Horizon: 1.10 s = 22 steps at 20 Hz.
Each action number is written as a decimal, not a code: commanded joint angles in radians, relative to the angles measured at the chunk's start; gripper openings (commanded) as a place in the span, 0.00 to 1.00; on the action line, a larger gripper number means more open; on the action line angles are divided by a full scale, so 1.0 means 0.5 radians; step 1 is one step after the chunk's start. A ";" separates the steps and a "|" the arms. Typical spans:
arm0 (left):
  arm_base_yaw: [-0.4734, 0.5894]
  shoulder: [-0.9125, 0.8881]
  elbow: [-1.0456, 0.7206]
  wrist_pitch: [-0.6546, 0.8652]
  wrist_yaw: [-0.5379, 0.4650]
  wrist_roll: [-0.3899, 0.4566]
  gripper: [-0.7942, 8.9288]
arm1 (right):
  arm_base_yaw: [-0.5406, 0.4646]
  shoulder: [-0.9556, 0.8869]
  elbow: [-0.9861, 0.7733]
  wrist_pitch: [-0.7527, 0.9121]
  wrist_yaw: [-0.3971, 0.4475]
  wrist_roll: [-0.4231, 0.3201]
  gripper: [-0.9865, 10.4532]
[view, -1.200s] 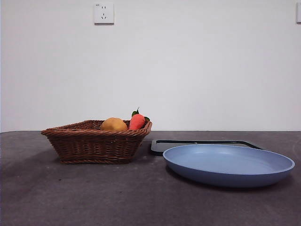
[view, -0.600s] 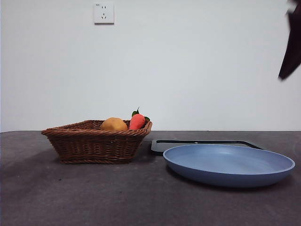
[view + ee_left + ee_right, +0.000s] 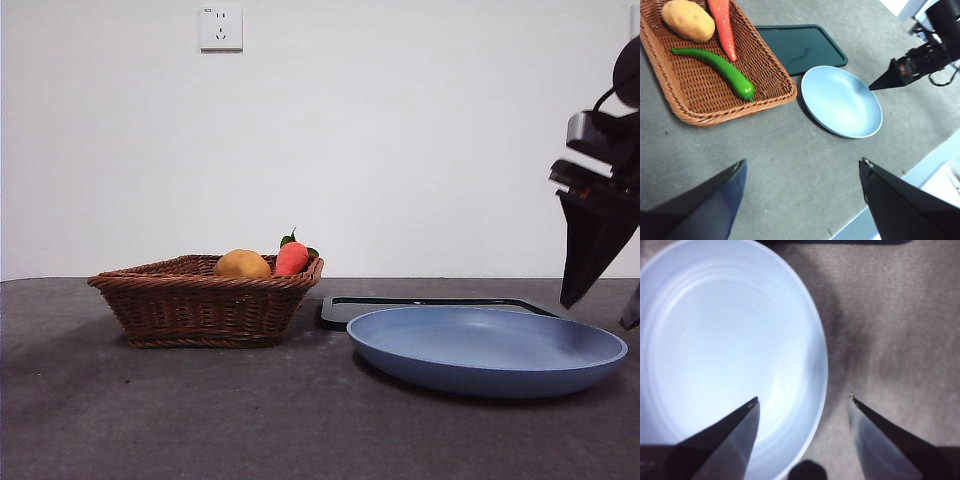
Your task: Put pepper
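Pepper (image 3: 720, 70) lies in the basket (image 3: 670, 85), our left wrist view shows, our left tool (image 3: 802, 170) open high above. Right wrist: our right tool (image 3: 802, 400) open over the plate (image 3: 715, 340) rim. Front: pepper hidden; nothing is grasped yet.

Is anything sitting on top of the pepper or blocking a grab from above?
Nothing visible. The pepper lies uncovered on the basket floor, apart from the carrot and potato. The basket wall rings it, so reach from above.
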 commanded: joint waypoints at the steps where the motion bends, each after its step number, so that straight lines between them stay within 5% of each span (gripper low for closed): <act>1: -0.002 0.005 0.029 0.027 0.008 -0.013 0.48 | 0.007 0.098 0.033 0.044 0.010 0.005 0.35; 6: -0.002 0.005 0.029 0.027 0.008 -0.014 0.48 | 0.007 0.183 0.033 0.056 0.008 0.005 0.33; 17: -0.002 0.005 0.029 0.027 0.004 -0.013 0.48 | 0.007 0.238 0.033 0.090 -0.011 0.043 0.09; 22: -0.003 0.020 0.029 0.045 -0.014 -0.034 0.48 | 0.007 0.233 0.033 0.092 -0.012 0.068 0.09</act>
